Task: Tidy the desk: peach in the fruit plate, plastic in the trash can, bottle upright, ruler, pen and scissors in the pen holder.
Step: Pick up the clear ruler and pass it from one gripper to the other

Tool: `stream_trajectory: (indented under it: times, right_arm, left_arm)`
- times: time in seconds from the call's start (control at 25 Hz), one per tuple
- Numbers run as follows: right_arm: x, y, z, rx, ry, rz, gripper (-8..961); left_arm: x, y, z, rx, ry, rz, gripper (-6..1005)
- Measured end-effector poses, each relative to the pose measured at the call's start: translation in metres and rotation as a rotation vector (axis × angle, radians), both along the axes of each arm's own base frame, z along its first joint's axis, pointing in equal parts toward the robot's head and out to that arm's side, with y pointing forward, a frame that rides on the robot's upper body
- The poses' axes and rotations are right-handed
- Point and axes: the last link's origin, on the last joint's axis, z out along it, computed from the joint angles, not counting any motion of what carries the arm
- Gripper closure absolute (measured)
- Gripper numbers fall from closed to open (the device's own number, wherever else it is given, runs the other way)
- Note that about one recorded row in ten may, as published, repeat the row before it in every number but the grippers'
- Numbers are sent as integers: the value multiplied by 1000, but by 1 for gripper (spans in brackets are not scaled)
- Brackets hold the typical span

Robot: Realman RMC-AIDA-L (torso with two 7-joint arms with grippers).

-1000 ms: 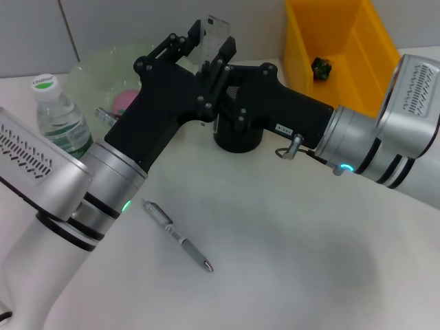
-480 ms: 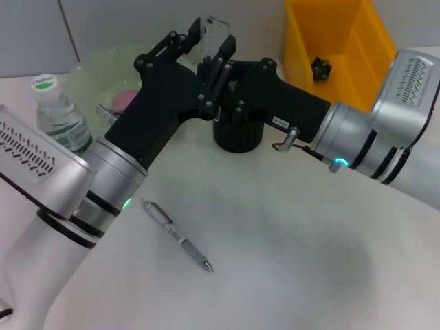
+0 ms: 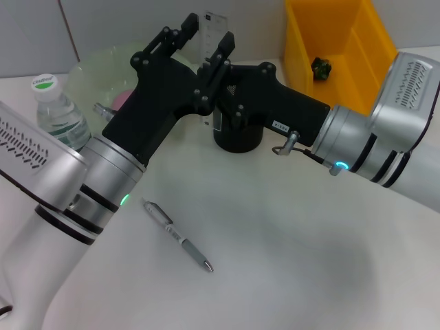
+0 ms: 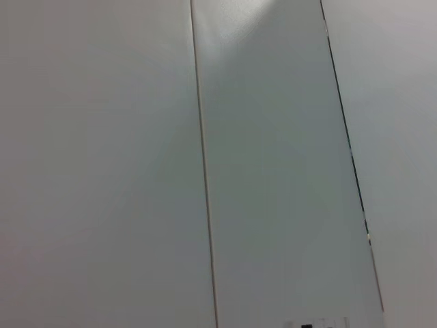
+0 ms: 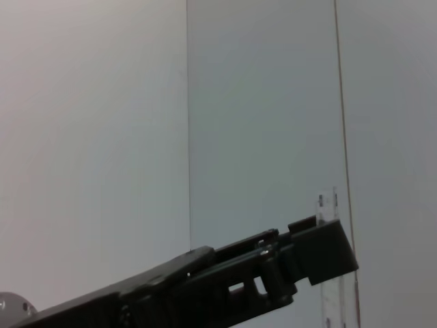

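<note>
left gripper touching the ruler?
Unclear. Head view: the right gripper has the upright ruler clamped between its fingers, above the pen holder.

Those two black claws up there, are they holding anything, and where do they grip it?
The right gripper pinches the short transparent flat plastic ruler near its middle, upright above the black wire mesh pen holder. The left gripper is by its upper part.

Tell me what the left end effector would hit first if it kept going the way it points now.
Probably nothing on the desk: the left end effector points up and away, past the pen holder. Its wrist view shows only the panelled wall, though depth is unclear.
</note>
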Motion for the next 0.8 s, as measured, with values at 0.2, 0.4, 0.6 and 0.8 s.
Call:
stream_trajectory:
  times: [0.2, 0.4, 0.6, 0.8]
  right_arm:
    - [1, -1, 0, -1, 0, -2, 942]
    - [3, 2, 4, 25, 17, -30, 943]
    - [4, 17, 11, 85, 22, -86, 942]
    - [0, 31, 13, 128, -2, -110, 942]
  left_arm:
    - [-1, 1, 1, -8, -11, 7, 455]
    - [-2, 1, 1, -18, -22, 16, 375]
    - [-10, 3, 0, -151, -82, 36, 352]
    - [-18, 2, 3, -223, -88, 28, 352]
